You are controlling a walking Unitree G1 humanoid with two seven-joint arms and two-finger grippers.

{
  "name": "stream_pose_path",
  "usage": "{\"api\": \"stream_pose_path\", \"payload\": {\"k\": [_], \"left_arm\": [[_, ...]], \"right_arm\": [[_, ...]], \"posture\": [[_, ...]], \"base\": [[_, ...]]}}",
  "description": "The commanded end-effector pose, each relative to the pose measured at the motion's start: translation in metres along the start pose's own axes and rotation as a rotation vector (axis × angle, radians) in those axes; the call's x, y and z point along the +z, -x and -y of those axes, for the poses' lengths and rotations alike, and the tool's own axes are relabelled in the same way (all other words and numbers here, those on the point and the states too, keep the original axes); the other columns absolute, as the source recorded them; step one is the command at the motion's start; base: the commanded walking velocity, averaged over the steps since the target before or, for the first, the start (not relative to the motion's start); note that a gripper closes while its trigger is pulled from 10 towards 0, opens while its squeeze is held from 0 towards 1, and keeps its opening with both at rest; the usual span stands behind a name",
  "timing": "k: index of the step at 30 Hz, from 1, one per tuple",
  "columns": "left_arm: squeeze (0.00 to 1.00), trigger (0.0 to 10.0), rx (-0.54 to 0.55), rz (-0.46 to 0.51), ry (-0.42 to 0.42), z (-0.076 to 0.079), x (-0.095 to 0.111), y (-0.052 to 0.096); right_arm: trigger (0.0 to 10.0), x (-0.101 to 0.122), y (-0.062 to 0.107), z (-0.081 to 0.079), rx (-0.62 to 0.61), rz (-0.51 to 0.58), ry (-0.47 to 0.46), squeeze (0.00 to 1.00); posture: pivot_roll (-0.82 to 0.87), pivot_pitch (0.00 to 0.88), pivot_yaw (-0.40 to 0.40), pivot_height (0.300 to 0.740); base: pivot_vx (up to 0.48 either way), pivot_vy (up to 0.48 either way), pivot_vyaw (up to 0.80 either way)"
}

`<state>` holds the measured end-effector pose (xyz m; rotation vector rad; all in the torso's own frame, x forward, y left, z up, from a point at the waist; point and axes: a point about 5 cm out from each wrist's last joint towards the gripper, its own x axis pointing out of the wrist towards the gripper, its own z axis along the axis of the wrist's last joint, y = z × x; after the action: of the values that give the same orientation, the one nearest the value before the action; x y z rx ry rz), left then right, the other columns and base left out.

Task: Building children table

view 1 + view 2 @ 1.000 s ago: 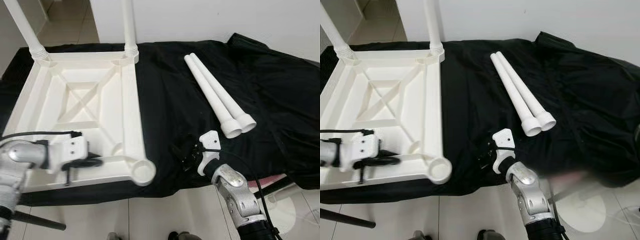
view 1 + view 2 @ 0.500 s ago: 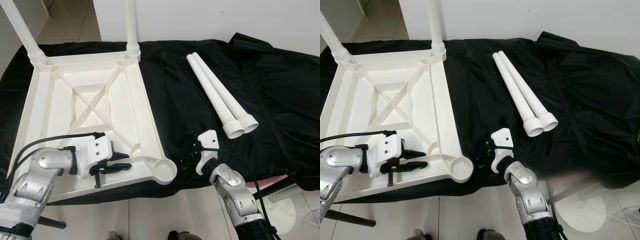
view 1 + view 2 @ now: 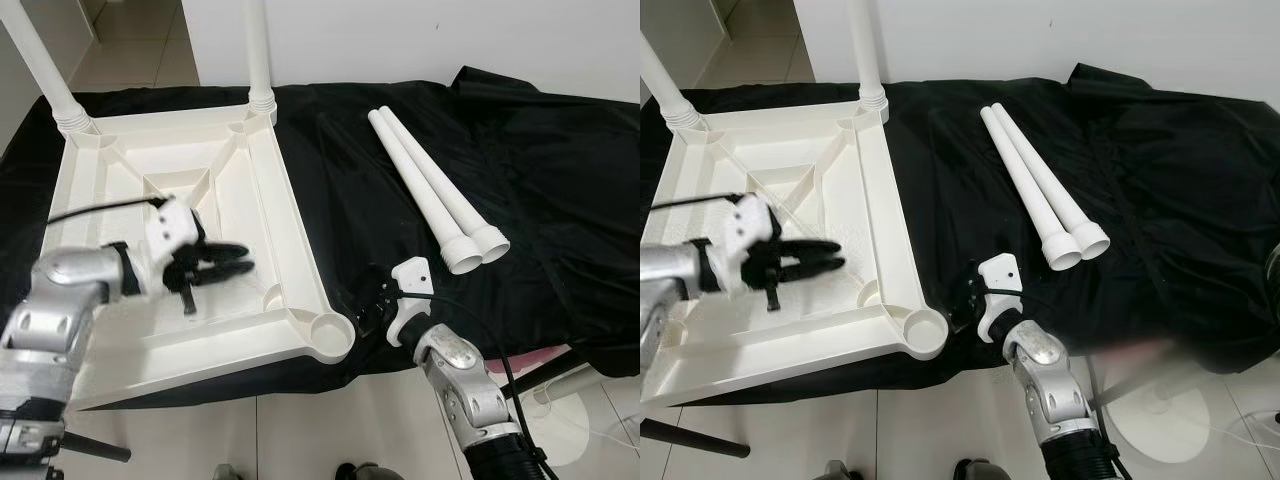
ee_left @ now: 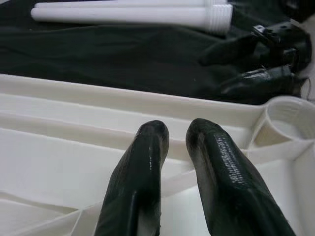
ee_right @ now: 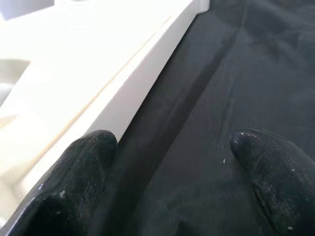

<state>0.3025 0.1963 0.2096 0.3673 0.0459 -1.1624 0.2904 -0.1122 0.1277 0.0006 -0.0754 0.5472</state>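
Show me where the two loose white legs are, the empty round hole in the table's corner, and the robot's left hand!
loose white legs (image 3: 432,192), left eye view, mid-shaft.
empty corner socket (image 3: 331,331), left eye view, its round rim.
left gripper (image 3: 232,258), left eye view, between the fingertips.

Two silver metal arms with ribbed black wrist joints carry white plastic brackets, thin black cables, and the long-black-fingered left gripper (image 3: 238,262) and right gripper (image 3: 362,308).
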Motion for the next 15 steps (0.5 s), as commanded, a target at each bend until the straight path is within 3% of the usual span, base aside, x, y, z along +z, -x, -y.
{"api": "stream_pose_path", "payload": {"k": [1, 5, 9, 15], "left_arm": [[0.0, 10.0, 0.263, 0.005, 0.042, -0.013, -0.004, 0.002], [0.0, 10.0, 0.396, 0.052, 0.154, -0.019, -0.011, -0.014], [0.0, 10.0, 0.429, 0.073, 0.189, -0.019, -0.013, -0.02], [0.0, 10.0, 0.564, 0.126, 0.305, -0.016, -0.022, -0.047]], "right_arm": [[10.0, -0.002, 0.001, 0.004, -0.026, -0.002, -0.008, 0.0], [10.0, 0.003, -0.005, 0.017, -0.169, 0.03, -0.009, 0.0], [10.0, 0.005, -0.007, 0.023, -0.226, 0.044, -0.016, 0.0], [10.0, 0.017, -0.007, 0.042, -0.417, 0.109, -0.074, 0.0]], "posture": [[0.02, 0.123, 0.012, 0.74], [0.03, 0.122, 0.008, 0.74], [0.03, 0.122, 0.008, 0.74], [0.01, 0.107, -0.003, 0.74]], "base": [[0.0, 0.0, 0.0], [0.0, 0.0, 0.0], [0.0, 0.0, 0.0], [0.0, 0.0, 0.0]]}}
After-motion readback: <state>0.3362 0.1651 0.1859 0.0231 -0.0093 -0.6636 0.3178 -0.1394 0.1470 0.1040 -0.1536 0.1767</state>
